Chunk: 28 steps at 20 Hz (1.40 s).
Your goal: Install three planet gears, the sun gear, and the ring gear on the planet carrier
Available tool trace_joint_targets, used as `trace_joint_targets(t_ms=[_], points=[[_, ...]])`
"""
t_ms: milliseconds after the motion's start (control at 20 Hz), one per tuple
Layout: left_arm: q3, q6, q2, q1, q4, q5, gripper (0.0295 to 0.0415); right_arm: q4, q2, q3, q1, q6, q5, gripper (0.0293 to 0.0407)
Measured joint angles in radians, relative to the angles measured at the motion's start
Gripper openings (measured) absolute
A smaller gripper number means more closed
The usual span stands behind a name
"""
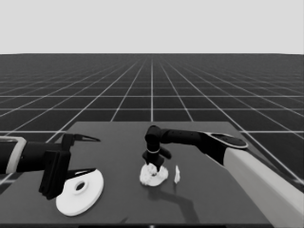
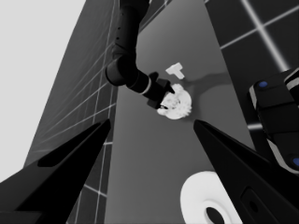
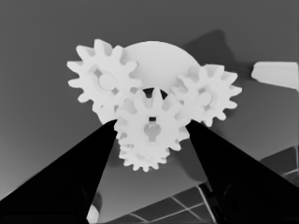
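Gripped between the right end effector's [image 3: 150, 135] fingers, a gear [image 3: 150, 127] hung over the smaller round part [image 3: 156, 63]; left end effector [image 1: 80, 154] waited open.

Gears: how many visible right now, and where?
4. All on the smaller round part: one gear on one side, one on the other, a centre gear between the right gripper fingers, and one partly hidden beneath it.
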Motion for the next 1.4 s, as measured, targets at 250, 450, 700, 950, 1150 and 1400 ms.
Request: trace_joint_targets(t_ms=[250,450,700,950,1150,1400], points=[[0.000,0.000,0.000,0.000,0.000,0.000,0.0385,0.000,0.000,0.000,0.000,0.052,0.000,0.0309],[0.000,0.000,0.000,0.000,0.000,0.000,0.0385,0.000,0.000,0.000,0.000,0.094,0.000,0.0309],[0.000,0.000,0.000,0.000,0.000,0.000,0.0385,0.000,0.000,0.000,0.000,0.147,0.000,0.0309],[0.000,0.000,0.000,0.000,0.000,0.000,0.0385,0.000,0.000,0.000,0.000,0.199,0.000,0.0309],[0.000,0.000,0.000,0.000,0.000,0.000,0.0385,0.000,0.000,0.000,0.000,0.241,0.000,0.0309],[0.000,0.000,0.000,0.000,0.000,0.000,0.0385,0.000,0.000,0.000,0.000,0.293,0.000,0.0309]])
